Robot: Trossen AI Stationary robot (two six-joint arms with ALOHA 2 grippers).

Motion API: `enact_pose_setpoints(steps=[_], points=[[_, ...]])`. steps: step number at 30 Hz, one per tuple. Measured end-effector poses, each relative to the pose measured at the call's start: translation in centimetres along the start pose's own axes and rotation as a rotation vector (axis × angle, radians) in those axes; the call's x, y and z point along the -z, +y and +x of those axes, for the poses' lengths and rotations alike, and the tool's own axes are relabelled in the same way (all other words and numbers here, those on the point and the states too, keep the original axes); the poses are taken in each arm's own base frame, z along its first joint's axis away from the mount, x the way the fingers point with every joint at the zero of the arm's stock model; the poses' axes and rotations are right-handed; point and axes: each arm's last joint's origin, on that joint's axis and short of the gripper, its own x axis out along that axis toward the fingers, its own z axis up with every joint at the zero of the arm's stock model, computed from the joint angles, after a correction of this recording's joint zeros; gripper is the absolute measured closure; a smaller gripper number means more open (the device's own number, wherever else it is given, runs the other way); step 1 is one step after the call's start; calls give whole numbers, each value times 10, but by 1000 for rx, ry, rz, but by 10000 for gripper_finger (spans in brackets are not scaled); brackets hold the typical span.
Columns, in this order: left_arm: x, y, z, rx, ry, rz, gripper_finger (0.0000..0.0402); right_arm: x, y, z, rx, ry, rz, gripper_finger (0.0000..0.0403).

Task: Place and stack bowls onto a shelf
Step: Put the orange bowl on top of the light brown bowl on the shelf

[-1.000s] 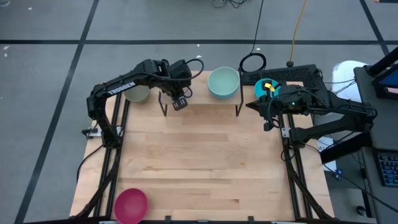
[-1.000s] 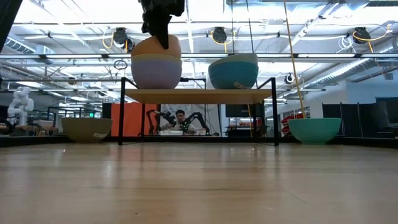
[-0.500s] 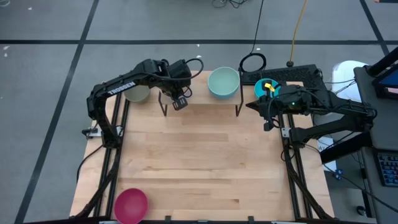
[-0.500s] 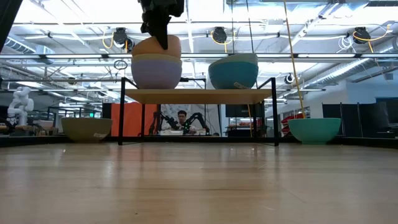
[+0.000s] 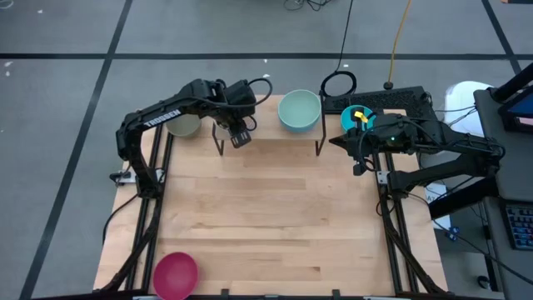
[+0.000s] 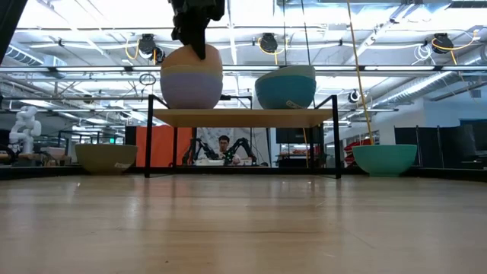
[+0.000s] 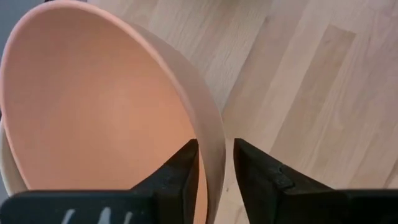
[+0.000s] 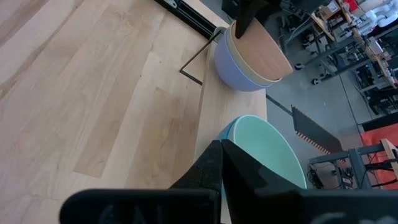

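Straddling the orange bowl's (image 7: 93,112) rim, our left gripper (image 7: 214,165) stands slightly parted, just letting go, so the bowl nests in the stack beneath it on the shelf (image 6: 243,116).

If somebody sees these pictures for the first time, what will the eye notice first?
The left gripper straddles the rim of an orange bowl topping a stack on the shelf, its fingers slightly apart. Beside it on the shelf stands a mint bowl nested in a cyan one. A magenta bowl sits alone at the table's near left corner.
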Motion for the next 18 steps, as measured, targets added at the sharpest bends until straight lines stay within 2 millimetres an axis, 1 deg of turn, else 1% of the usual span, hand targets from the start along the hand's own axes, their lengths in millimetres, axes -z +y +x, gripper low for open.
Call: enact_pose_setpoints(steps=[3, 8, 13, 16, 18], points=[[2, 1, -5, 0, -13, -3, 292, 0, 0, 0, 2, -4, 1, 403], [6, 3, -20, 2, -61, -7, 291, -2, -2, 0, 15, -22, 5, 403], [13, 6, -42, -4, -145, -17, 291, -6, -4, 0, 40, -57, 12, 403], [17, 7, -57, -3, -211, -23, 291, -14, -8, 7, 76, -106, 0, 403], [22, 8, -70, -1, -262, -28, 291, -21, -10, 16, 103, -140, -4, 403]])
